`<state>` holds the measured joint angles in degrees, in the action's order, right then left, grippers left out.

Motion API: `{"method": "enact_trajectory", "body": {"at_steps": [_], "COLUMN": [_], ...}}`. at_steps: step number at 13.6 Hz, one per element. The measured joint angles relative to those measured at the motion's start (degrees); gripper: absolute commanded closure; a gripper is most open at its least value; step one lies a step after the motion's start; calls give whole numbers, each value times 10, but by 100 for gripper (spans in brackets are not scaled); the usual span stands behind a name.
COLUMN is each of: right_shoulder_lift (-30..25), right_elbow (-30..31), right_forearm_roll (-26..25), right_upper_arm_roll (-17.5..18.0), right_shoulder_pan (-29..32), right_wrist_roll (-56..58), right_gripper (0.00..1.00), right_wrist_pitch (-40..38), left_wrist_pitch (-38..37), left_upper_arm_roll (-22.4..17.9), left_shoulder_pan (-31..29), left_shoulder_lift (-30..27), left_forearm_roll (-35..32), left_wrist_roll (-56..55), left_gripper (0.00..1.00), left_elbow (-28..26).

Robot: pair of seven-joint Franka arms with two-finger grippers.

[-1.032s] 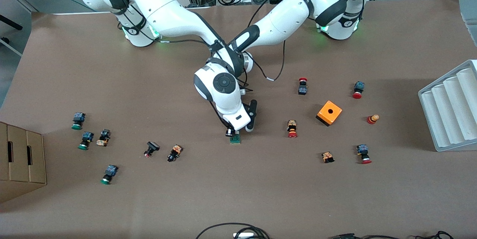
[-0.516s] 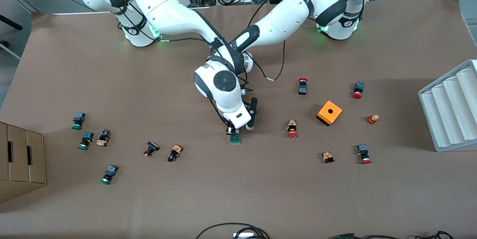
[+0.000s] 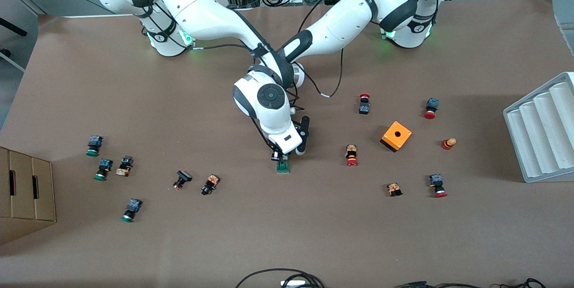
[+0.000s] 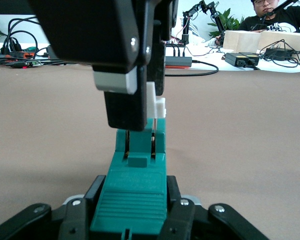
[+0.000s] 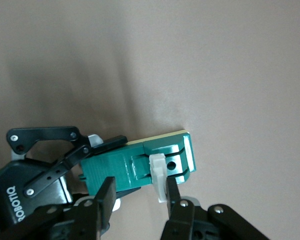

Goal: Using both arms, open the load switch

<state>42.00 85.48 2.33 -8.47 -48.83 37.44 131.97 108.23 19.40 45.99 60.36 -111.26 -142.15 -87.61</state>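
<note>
While both arms reach to the middle of the table (image 3: 134, 243), the left gripper (image 4: 132, 212) is squeezed tight on one end of the load switch (image 4: 135, 187), which is held up off the table. The right gripper (image 5: 137, 197) comes down from above it with its fingers (image 5: 172, 192) part open, on either side of the small white piece (image 5: 159, 176) near the switch's other end.

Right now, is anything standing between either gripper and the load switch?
No. The left gripper is shut on the green body of the load switch. The right gripper has its fingers on either side of the small white piece at the switch's other end. No other part lies between them.
</note>
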Motion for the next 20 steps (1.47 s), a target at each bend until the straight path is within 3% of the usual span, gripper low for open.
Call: {"method": "enact_trajectory", "body": {"at_steps": [20], "right_shoulder_lift": [-7], "right_elbow": [17], "right_forearm_roll": [0], "right_upper_arm_roll": [1], "right_shoulder_pan": [-6], "right_wrist_roll": [-13], "right_gripper": [53], "right_wrist_pitch": [-1], "left_wrist_pitch": [0], "left_upper_arm_roll": [0], "left_shoulder_pan": [0], "left_shoulder_lift": [0], "left_forearm_roll": [0], "left_wrist_roll": [-1], "left_gripper": [46], "left_elbow": [0]}}
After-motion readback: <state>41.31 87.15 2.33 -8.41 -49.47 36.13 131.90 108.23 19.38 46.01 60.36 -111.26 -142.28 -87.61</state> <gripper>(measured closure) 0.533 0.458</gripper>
